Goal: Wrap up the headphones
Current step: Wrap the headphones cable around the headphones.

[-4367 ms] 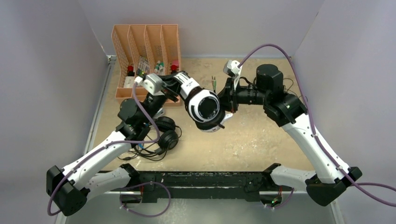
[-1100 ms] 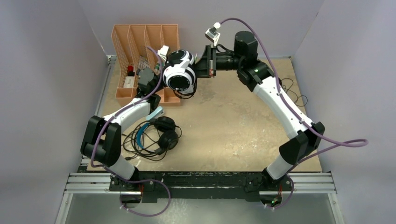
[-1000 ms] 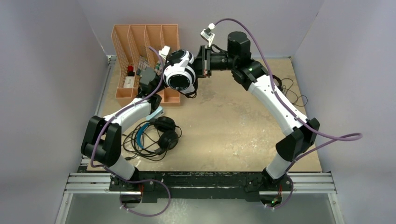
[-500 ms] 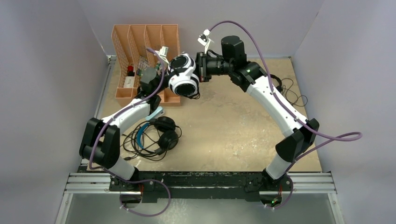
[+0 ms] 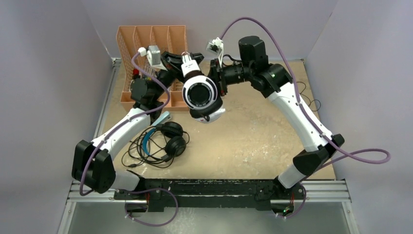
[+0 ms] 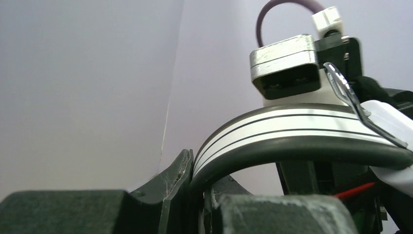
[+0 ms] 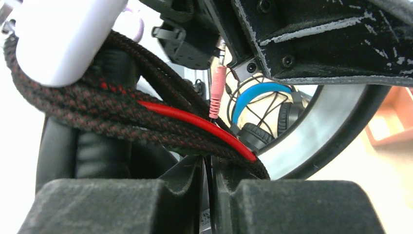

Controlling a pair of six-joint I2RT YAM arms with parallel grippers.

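Observation:
The white-and-black headset (image 5: 202, 95) hangs in the air between both arms, one ear cup facing up. My left gripper (image 5: 181, 61) is shut on its striped headband (image 6: 292, 126), jaws pinching the band's end (image 6: 200, 187). My right gripper (image 5: 216, 82) is shut on a thin black cable (image 7: 208, 168) just under the braided black-and-red cord (image 7: 97, 117) wound at the cup; a pink plug (image 7: 215, 92) dangles behind. The blue-headband headset (image 5: 165, 139) lies on the table with its cable loose, and also shows in the right wrist view (image 7: 258, 92). The slim all-black headset is mostly hidden; thin cable loops (image 5: 306, 97) show behind the right arm.
An orange slotted organizer (image 5: 127, 44) with small items stands at the back left, close behind the left gripper. Grey walls enclose the table on three sides. The black rail (image 5: 209, 187) runs along the near edge.
The white-and-black headset has swung from beside the organizer toward the table's middle and turned its cup upward. The left wrist has risen and rotated; the right gripper followed it.

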